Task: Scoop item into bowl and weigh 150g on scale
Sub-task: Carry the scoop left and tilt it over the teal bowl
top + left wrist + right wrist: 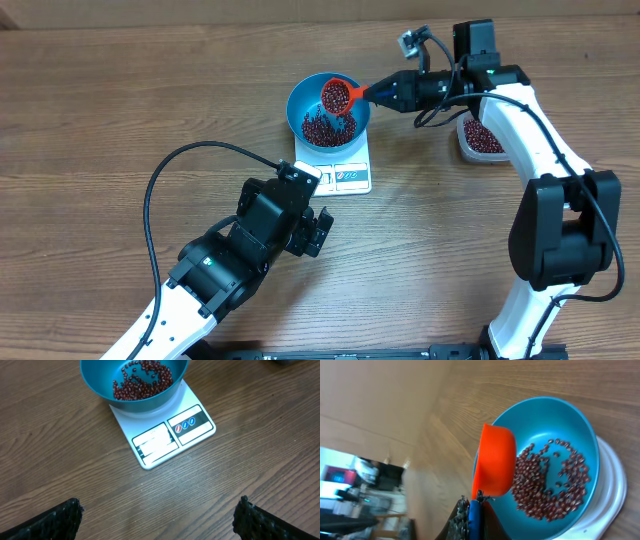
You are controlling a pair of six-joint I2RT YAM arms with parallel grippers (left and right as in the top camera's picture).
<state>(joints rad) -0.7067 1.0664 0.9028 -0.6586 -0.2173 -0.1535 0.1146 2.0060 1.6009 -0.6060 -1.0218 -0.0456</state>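
The right gripper (386,93) is clamping shut on the blue handle of an orange scoop (337,94). In the overhead view it is reaching in from 3 o'clock and holding the scoop over the 1 o'clock rim of the blue bowl (300,105). The scoop is carrying dark red beans there. In the right wrist view it is showing only its orange back, so its load is hidden, and the fingers are cut off at the bottom edge.

The bowl is sitting on the white scale (350,177) and covering most of it, leaving only the front panels showing at 6 o'clock. The display is too small to read in any view. A loose layer of beans (324,129) is lying in the bowl bottom.

The left gripper (318,231) is hanging wide open with nothing in it, near the scale at 6 o'clock and apart from it. The left wrist view is catching only its two dark fingertips (62,517) at the lower corners.

A clear tub (481,138) of beans is sitting at 3 o'clock of the bowl, with the right arm hiding part of it.
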